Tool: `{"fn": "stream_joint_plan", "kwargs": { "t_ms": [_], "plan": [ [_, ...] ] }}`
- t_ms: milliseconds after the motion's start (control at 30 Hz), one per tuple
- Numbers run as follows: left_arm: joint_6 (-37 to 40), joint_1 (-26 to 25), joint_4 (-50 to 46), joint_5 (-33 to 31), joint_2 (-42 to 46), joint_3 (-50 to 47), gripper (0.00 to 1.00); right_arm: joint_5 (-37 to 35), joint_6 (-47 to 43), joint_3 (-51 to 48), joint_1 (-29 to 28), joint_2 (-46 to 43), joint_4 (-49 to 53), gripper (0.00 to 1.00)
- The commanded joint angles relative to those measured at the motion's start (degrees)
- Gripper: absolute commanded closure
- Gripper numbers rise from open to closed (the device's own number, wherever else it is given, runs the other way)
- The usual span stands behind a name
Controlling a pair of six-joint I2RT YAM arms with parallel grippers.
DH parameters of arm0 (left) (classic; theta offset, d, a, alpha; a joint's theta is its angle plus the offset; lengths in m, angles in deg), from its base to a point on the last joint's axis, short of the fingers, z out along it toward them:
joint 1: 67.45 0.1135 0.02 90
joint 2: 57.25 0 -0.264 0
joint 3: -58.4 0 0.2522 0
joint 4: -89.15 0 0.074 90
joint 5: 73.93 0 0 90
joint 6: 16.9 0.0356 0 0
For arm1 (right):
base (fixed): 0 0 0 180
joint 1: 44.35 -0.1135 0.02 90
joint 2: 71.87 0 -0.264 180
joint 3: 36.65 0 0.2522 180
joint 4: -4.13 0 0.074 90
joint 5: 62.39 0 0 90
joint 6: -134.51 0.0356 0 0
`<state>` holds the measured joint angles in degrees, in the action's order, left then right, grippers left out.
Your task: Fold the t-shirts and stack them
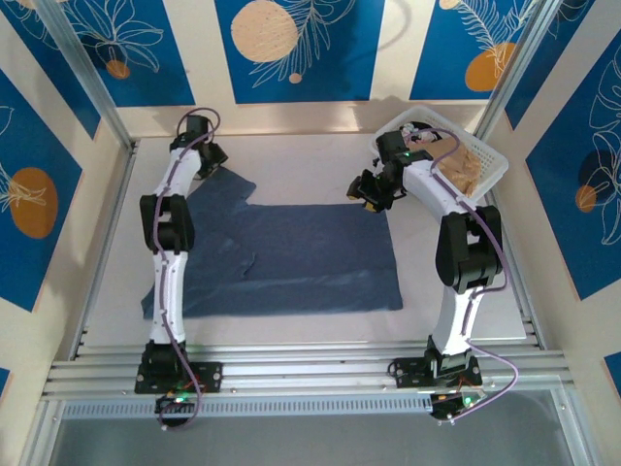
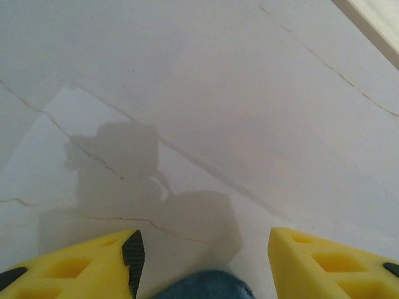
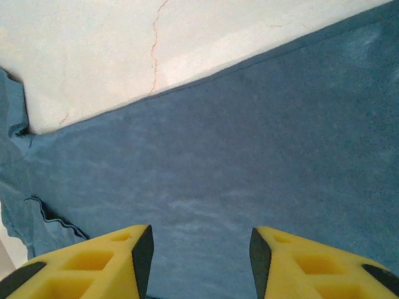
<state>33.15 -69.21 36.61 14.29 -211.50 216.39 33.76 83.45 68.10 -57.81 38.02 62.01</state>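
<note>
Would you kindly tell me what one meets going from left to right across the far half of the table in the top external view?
Left gripper → right gripper → white plastic lattice basket. The slate-blue fabric t-shirt spreads across both grippers' positions, so I leave it out.

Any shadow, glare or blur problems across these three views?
Top external: evenly lit and sharp, with the slate-blue t-shirt clearly outlined. Left wrist: a soft-edged shadow falls across the white table, with no glare. Right wrist: the table strip at the top is very bright, close to washed out, and the t-shirt's weave looks soft up close.
</note>
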Motion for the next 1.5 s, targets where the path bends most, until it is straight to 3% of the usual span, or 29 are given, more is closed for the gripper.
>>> {"fn": "stream_joint_plan", "kwargs": {
  "t_ms": [0,333,667,1067,1233,1467],
  "plan": [
    [0.1,-1.7,-3.7,-1.9,-2.7,2.5,0.46,2.1,0.8,-1.0,0.5,-2.0,0.3,0.53],
    [-4.4,-3.2,-15.3,-6.4,-4.6,3.2,0.58,3.6,1.1,0.1,0.8,-1.2,-0.3,0.53],
    [-4.9,-3.3,-18.5,-1.3,-6.1,6.4,1.0,0.6,1.1,-0.9,1.3,-1.0,0.3,0.56],
    [-4.7,-3.3,-15.4,-4.7,8.2,-2.0,1.0,-20.9,12.2,1.0,-0.4,6.0,-1.5,0.52],
    [-5.9,-3.6,-15.4,-1.8,13.3,-9.4,1.0,-22.6,14.3,0.2,2.1,8.0,-6.8,0.5],
    [-7.3,-4.0,-12.2,0.9,22.4,-22.4,1.0,-24.5,10.4,7.6,2.7,14.9,-4.1,0.53]
  ]
}}
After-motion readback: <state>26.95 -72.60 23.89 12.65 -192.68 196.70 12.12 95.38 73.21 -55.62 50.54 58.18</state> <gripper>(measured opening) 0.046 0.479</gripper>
